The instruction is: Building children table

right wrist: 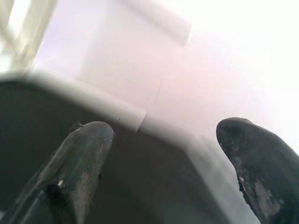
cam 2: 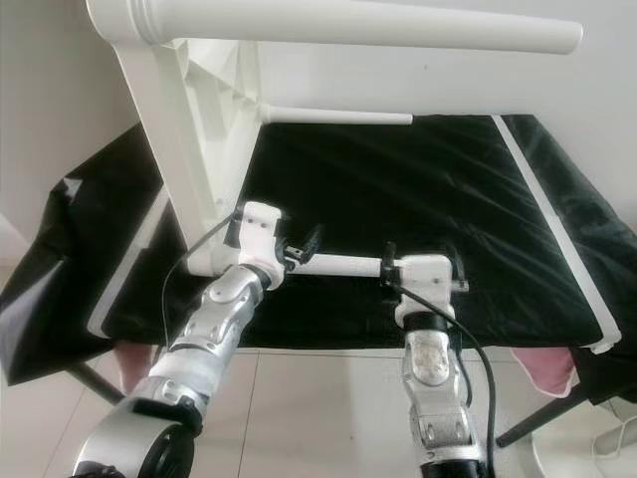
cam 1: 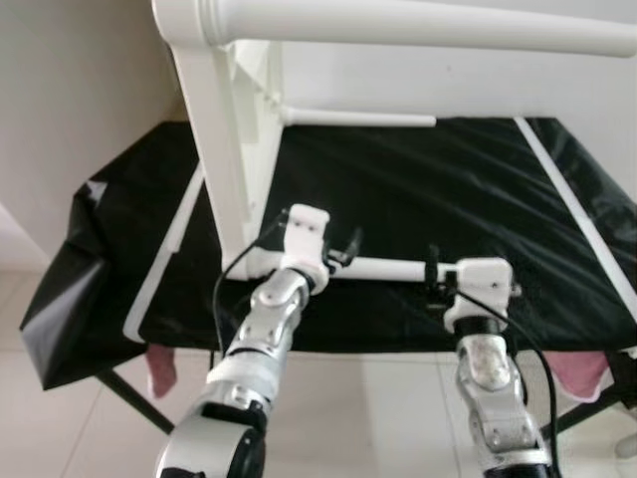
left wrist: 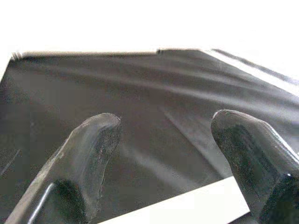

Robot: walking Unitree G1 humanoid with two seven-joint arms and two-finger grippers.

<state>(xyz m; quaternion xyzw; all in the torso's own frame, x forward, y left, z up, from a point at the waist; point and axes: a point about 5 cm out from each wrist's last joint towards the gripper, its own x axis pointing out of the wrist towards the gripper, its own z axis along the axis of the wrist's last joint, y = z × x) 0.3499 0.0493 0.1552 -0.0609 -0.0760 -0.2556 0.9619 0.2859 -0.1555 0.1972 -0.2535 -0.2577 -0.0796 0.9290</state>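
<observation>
I've got the children table (cam 1: 239, 129) tipped on its side on the desk (cam 1: 478, 189), which is draped in black sheeting. White top panel stands roughly upright at the desk's left. Legs stick out sideways: one high leg (cam 1: 418, 25) runs across the top of the head view, a far low one (cam 1: 358, 119) lies over the sheeting, and the near low leg (cam 1: 383, 267) sits along the desk's front edge. My read: side-lying keeps the leg sockets reachable from the front without lifting the whole piece.

Left gripper (cam 1: 343, 249) is at the socket end of the near leg, right by the panel. Its fingers (left wrist: 93, 149) are spread in the left wrist view, with a white strip, probably the leg, crossing between them lower down. So released, nothing clamped. Can't tell if a fingertip is touching the leg.

Right gripper (cam 1: 434, 274) is at the leg's free end. Its fingers (right wrist: 84, 158) are also apart in the right wrist view, blurred white leg and panel beyond them. Released too.

Judgement: the two grippers bracket the near leg, one per end, likely to seat or twist it into the panel. Task looks late-stage, legs already in place. Risk: pushing on the free end could slide the table on the slick sheeting.
</observation>
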